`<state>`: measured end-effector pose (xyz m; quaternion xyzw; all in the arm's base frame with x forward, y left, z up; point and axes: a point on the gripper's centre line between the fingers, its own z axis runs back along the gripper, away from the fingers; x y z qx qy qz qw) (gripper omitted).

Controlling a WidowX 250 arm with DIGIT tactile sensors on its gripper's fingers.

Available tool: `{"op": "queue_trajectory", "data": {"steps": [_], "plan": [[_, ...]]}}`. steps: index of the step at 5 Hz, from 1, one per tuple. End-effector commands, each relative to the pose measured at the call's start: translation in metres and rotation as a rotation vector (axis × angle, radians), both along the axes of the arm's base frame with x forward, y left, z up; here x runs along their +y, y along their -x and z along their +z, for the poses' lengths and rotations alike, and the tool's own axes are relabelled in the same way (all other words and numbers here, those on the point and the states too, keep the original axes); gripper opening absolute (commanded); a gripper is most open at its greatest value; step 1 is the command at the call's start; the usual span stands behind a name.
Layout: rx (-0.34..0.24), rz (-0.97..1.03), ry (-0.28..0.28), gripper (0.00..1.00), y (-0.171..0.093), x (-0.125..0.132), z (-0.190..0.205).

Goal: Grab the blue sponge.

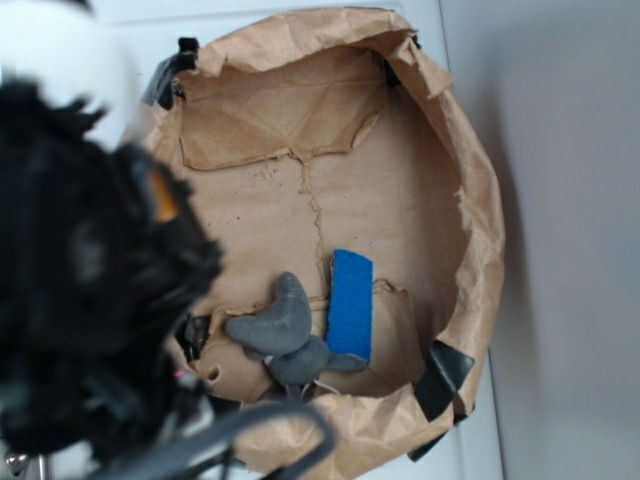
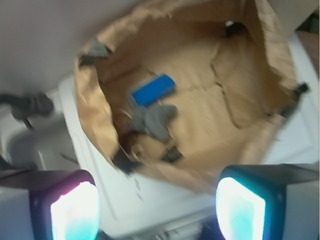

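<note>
A white desk [image 1: 560, 250] carried a shallow nest of crumpled brown paper [image 1: 470, 180], its rim taped down in black. The blue sponge [image 1: 351, 304] lay flat on the paper floor near one edge, with the grey soft toy [image 1: 282, 330] just beside it and seemingly touching its long side. My jaws hung released and empty, pads [image 2: 75, 212] spread wide, well above the nest and off to its side. The risk, I judged, lay in that closeness: a descent slightly off could have pinched the toy along with the sponge, or snagged the loose paper.
</note>
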<state>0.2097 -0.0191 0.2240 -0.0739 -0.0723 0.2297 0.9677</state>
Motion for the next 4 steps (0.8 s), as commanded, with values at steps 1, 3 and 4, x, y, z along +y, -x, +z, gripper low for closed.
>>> {"op": "queue_trajectory", "data": {"steps": [1,3,4], "plan": [[0.039,0.203,-0.027,1.00,-0.040,0.029,-0.054],[0.079,0.236,-0.066,1.00,-0.046,0.037,-0.076],[0.079,0.236,-0.066,1.00,-0.046,0.037,-0.076]]}}
